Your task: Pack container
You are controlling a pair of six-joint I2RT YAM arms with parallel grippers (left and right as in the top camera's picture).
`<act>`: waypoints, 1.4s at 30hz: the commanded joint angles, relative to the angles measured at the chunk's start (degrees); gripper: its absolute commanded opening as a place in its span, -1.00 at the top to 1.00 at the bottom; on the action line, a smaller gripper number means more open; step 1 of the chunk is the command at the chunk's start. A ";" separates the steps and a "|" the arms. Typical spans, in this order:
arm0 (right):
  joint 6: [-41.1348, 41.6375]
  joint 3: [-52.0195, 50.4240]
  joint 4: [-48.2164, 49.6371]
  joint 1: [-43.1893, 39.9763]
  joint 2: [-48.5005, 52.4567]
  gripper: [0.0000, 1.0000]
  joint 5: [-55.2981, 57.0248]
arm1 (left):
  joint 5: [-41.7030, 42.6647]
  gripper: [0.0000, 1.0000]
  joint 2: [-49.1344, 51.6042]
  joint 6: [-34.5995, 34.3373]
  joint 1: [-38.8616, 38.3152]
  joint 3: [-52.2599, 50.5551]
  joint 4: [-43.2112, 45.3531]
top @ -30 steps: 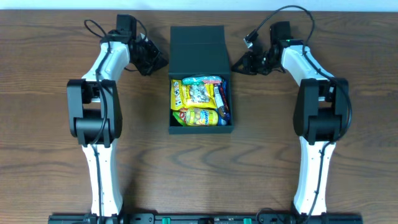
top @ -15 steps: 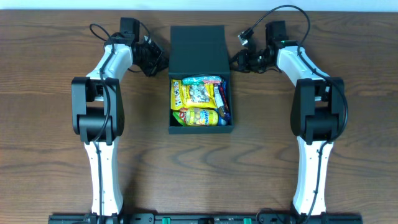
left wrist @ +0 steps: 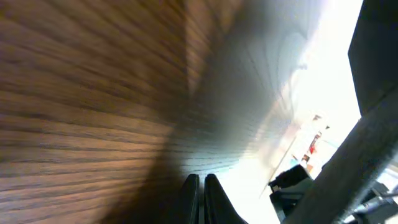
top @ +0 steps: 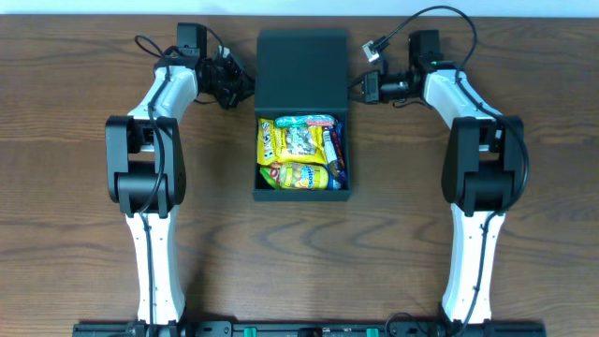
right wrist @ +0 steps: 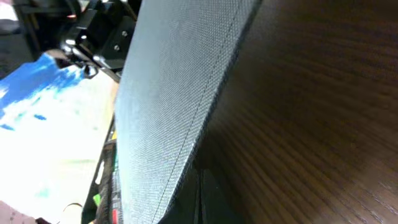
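The dark teal-green container sits mid-table, open and filled with snack packets. Its flap lid stands raised behind it. My left gripper is shut and empty at the lid's left edge; its closed fingers show low over the wood in the left wrist view. My right gripper is shut at the lid's right edge. In the right wrist view its closed fingers lie under the tilted lid. I cannot tell whether either gripper touches the lid.
The wooden table stretches to both sides of the container. Both arms reach in from the front edge, their cables looping near the lid.
Both grippers have stayed at the lid's side edges. The lid looks taller and raised off the table compared with before.
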 commanded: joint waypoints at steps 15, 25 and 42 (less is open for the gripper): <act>-7.45 0.15 -2.01 0.13 -16.79 0.97 1.97 | 7.63 0.88 -8.31 12.68 -0.57 5.07 -0.72; -19.91 0.15 -15.87 0.26 -26.88 0.97 6.36 | 2.89 0.88 -21.79 29.90 -0.57 5.07 -12.59; -22.32 0.15 -26.47 -0.96 -40.59 0.97 28.98 | -20.68 0.88 -34.97 34.21 -0.44 5.07 -31.39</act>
